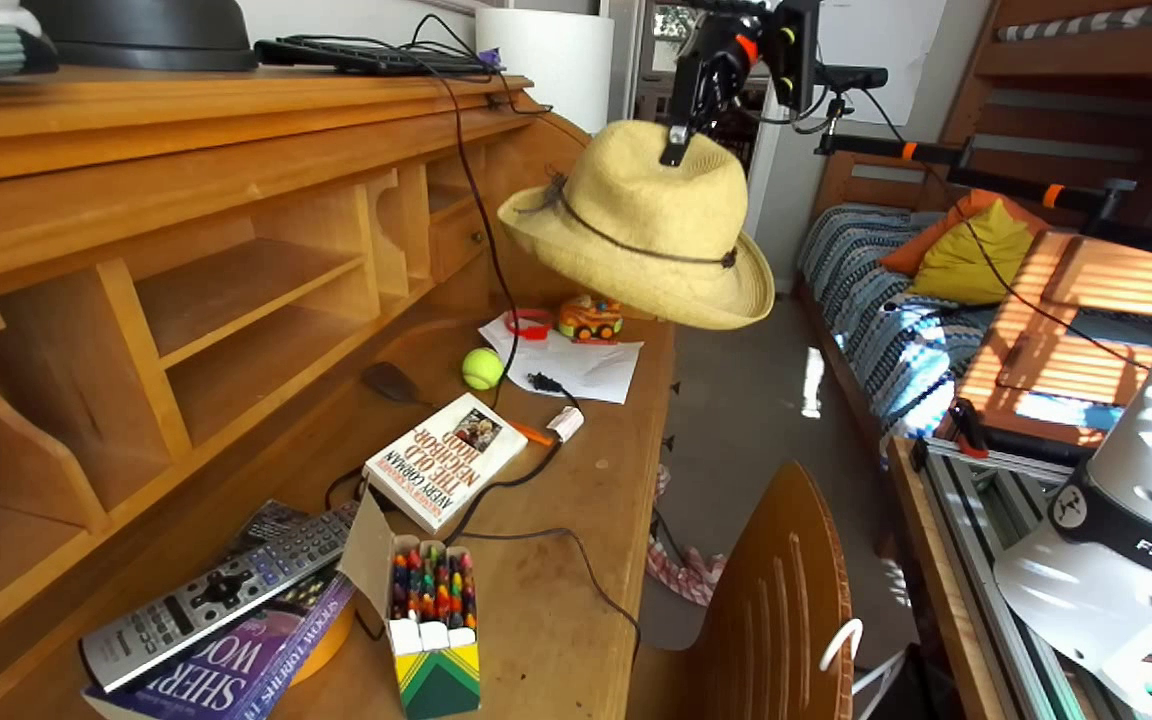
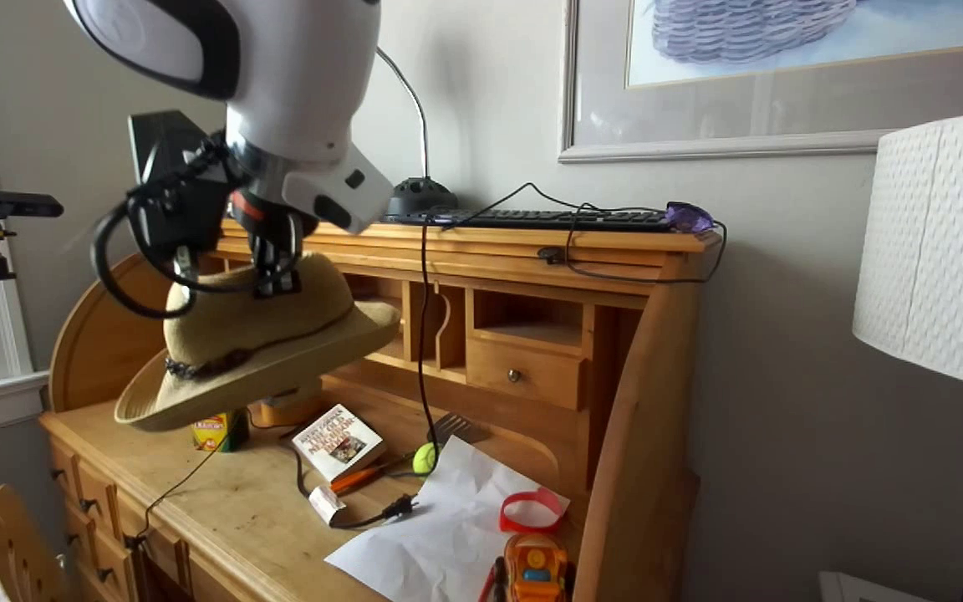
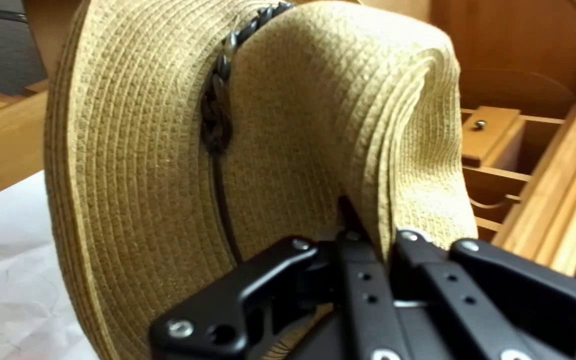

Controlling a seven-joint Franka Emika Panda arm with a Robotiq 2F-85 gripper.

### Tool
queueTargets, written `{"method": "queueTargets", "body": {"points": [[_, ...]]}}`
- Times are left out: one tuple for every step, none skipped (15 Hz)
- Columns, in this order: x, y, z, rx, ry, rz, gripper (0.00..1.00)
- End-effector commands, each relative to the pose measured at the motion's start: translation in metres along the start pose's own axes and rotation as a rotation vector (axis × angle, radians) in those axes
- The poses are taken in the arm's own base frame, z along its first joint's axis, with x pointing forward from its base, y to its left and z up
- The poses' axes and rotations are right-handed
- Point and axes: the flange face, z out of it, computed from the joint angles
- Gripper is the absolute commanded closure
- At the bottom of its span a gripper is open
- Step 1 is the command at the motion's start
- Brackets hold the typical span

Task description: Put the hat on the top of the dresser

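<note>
the pincer [image 3: 378, 232] is clamped on the hat [image 1: 651, 205] at its crown, in mid-air. on the worktop [image 1: 581, 490] of the dresser [image 2: 644, 418], an open box [image 1: 438, 682] holds upright crayons [image 1: 433, 585].

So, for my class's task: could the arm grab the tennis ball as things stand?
Probably not: its pincer is clamped on the hat, which would likely need releasing first. A black cord also runs close to the tennis ball.
</note>
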Motion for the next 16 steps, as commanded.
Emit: {"method": "queueTargets", "body": {"points": [[-0.023, -0.027, -0.054, 0.127, 0.130, 0.069, 0.98], [-0.023, -0.032, -0.065, 0.155, 0.176, 0.088, 0.98], [-0.021, -0.037, -0.078, 0.182, 0.222, 0.113, 0.98], [-0.017, -0.042, -0.087, 0.218, 0.267, 0.122, 0.98], [-0.019, -0.033, -0.074, 0.156, 0.209, 0.086, 0.93], [-0.019, -0.038, -0.082, 0.178, 0.236, 0.095, 0.93], [-0.019, -0.041, -0.086, 0.188, 0.248, 0.099, 0.93], [-0.018, -0.041, -0.087, 0.192, 0.252, 0.102, 0.93], [-0.018, -0.041, -0.087, 0.195, 0.252, 0.104, 0.93], [-0.018, -0.041, -0.086, 0.196, 0.252, 0.106, 0.93], [-0.017, -0.041, -0.086, 0.196, 0.251, 0.107, 0.98], [-0.011, -0.043, -0.098, 0.214, 0.312, 0.154, 0.98], [-0.004, -0.046, -0.114, 0.264, 0.354, 0.210, 0.98], [0.002, -0.050, -0.128, 0.284, 0.377, 0.242, 0.98], [0.007, -0.055, -0.142, 0.312, 0.405, 0.276, 0.98], [0.012, -0.060, -0.156, 0.340, 0.438, 0.308, 0.98]]}}
